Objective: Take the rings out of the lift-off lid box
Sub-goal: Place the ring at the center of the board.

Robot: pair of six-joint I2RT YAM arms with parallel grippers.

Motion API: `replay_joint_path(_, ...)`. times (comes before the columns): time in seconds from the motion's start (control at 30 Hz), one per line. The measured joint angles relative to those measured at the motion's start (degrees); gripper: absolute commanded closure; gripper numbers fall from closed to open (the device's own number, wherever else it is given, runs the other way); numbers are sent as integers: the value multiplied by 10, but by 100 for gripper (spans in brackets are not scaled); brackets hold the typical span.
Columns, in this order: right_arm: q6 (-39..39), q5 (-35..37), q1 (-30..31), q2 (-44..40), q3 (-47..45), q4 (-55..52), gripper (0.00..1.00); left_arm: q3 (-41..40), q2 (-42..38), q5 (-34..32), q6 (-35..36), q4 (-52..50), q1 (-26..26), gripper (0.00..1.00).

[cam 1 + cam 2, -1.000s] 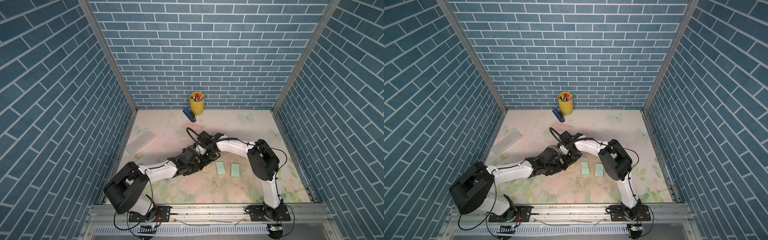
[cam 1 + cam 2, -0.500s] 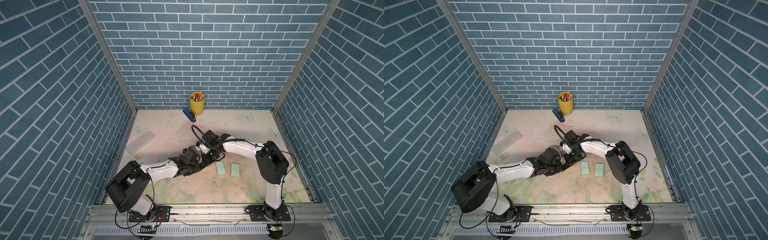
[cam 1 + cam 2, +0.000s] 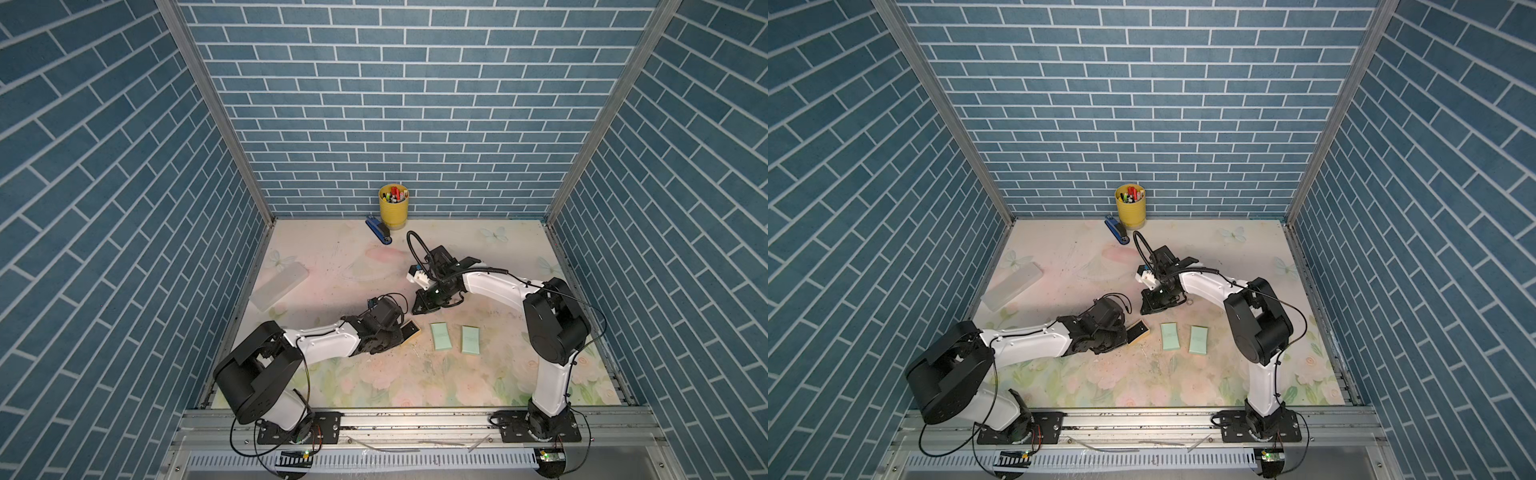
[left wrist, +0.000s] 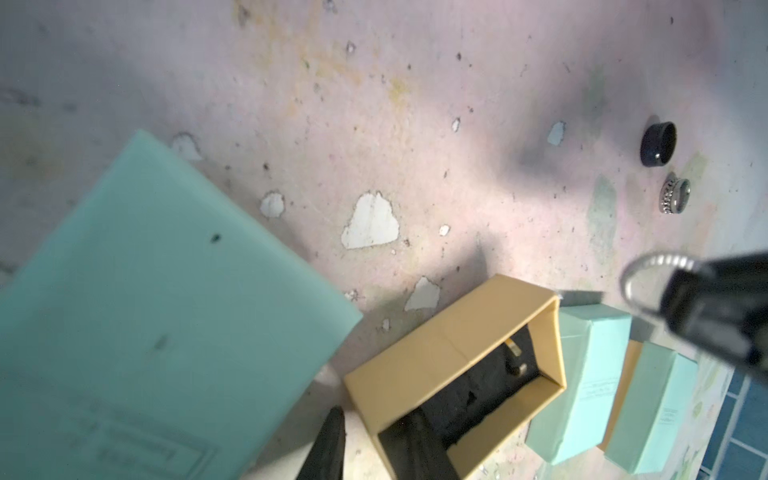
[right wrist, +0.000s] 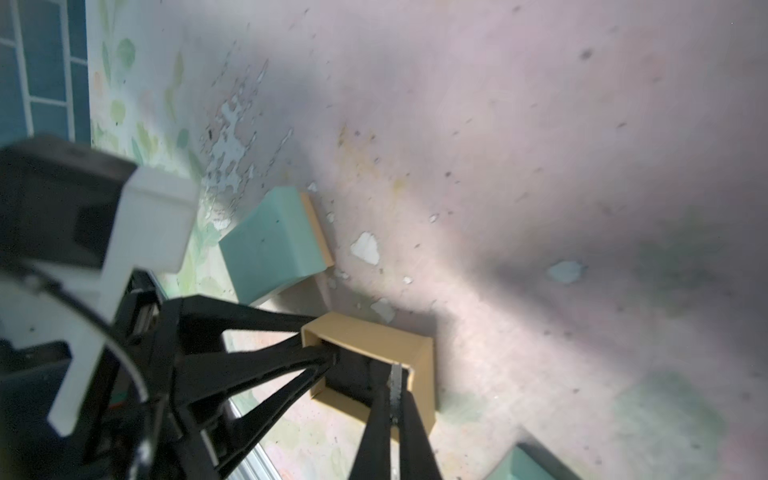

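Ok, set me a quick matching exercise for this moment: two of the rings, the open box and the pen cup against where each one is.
Things: 1 thin pale ring; 2 black ring; 3 tan box; 4 yellow cup.
Places: A by the back wall; B wall gripped by the left claw; C loose on the table; D pinched in the right claw.
Pairs: 1-D, 2-C, 3-B, 4-A.

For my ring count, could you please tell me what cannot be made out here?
- Inside the tan box: left wrist view, its near wall hides part; right wrist view, the right hand blocks much.
- Held ring: blurred, left wrist view; edge-on, right wrist view.
- The loose rings: too small in both top views.
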Motion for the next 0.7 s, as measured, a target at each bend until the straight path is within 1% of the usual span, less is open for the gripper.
replay_joint_path(0.17,0,-2,-24,55,45,2,93,2,9,-6,-25,15,-17,72)
replay_joint_path(0.4,0,-28,-24,113,89,-3,93,7,17,-9,-40,24,-27,72)
replay_joint_path(0.53,0,-36,-24,132,104,-6,90,7,17,-10,-41,24,-28,72)
replay_joint_path(0.6,0,-37,-24,141,110,-9,87,7,17,-10,-41,23,-28,72)
replay_joint_path(0.63,0,-37,-24,145,113,-11,84,7,17,-11,-41,24,-28,72)
replay_joint_path(0.7,4,-42,-24,149,115,-15,71,7,17,-11,-41,24,-28,72)
